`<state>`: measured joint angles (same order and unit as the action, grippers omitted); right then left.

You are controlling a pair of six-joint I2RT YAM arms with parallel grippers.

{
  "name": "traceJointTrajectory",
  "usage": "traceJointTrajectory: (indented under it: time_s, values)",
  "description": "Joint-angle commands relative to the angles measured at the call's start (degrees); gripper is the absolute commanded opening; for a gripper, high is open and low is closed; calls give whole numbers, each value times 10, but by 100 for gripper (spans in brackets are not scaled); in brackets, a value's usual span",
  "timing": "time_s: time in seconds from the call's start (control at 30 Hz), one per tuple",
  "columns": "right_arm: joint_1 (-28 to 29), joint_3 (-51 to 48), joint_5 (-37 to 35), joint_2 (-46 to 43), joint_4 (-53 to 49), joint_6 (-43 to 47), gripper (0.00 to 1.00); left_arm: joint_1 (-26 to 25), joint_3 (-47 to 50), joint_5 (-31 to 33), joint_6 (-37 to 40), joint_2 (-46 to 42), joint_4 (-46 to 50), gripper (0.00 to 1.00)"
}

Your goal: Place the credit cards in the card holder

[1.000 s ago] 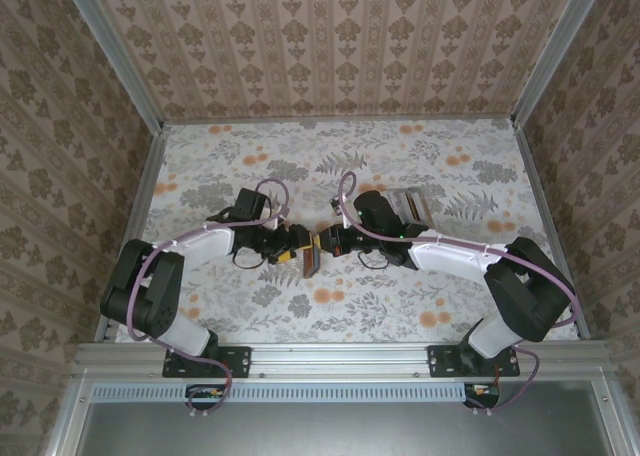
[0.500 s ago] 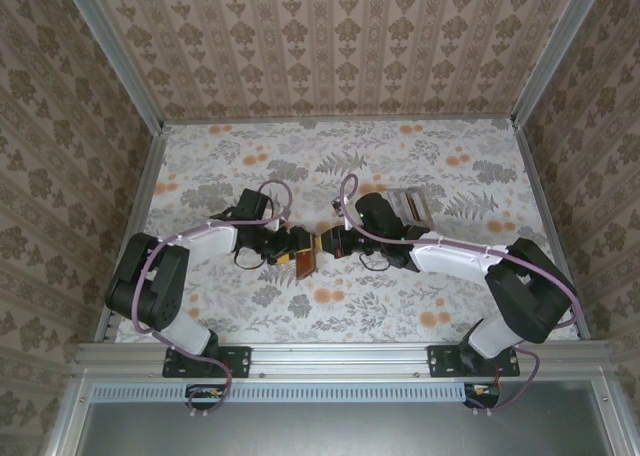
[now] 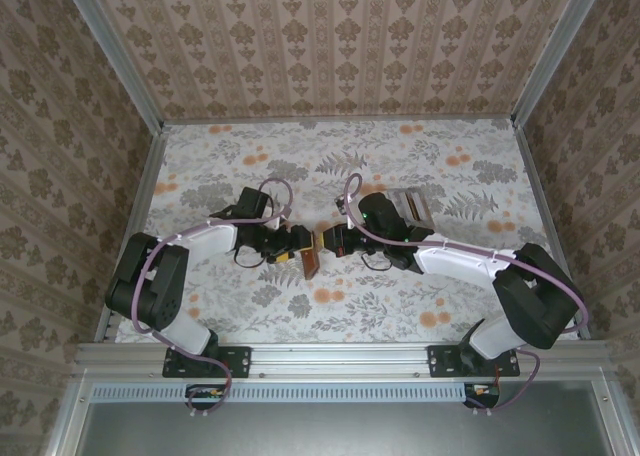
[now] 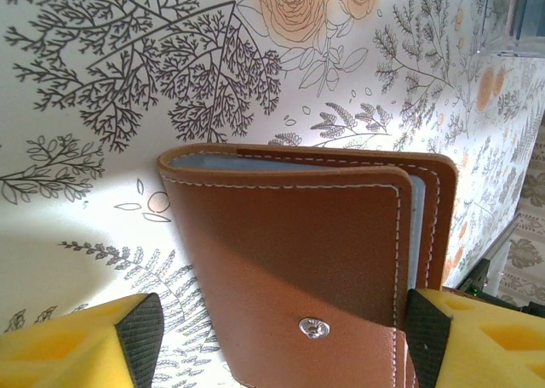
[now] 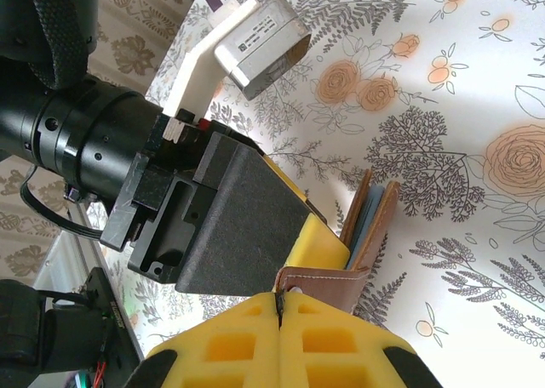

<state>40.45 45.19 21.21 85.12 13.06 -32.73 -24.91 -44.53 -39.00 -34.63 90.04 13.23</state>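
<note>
Left wrist: L gripper [image 4: 283, 337] wide, straddling card holder [image 4: 298, 243]; right wrist: R gripper [image 5: 279, 307] clamps flap.

**Card holder between both grippers at mid-table**

The card holder [image 3: 310, 260] is held above the tablecloth [image 3: 230, 146] near the table's middle. The left gripper [image 3: 296, 244] is at its left, fingers on either side of it. The right gripper [image 3: 326, 242] is at its right, on its tab. The credit cards [image 3: 409, 204] lie farther right and behind.
</note>
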Motion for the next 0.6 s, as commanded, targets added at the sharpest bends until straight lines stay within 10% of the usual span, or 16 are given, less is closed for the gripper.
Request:
traceJointTrajectory:
  time_s: [0.0, 0.2, 0.57]
  values:
    - [3, -2, -18, -21, -6, 8, 0, 8, 1, -6, 9, 2, -4, 75]
    - [3, -8, -60, -32, -25, -7, 0, 8, 2, 5, 21, -14, 17, 47]
    - [2, -44, -168, -93, -78, -27, 0, 10, 46, 46, 35, -30, 20, 39]
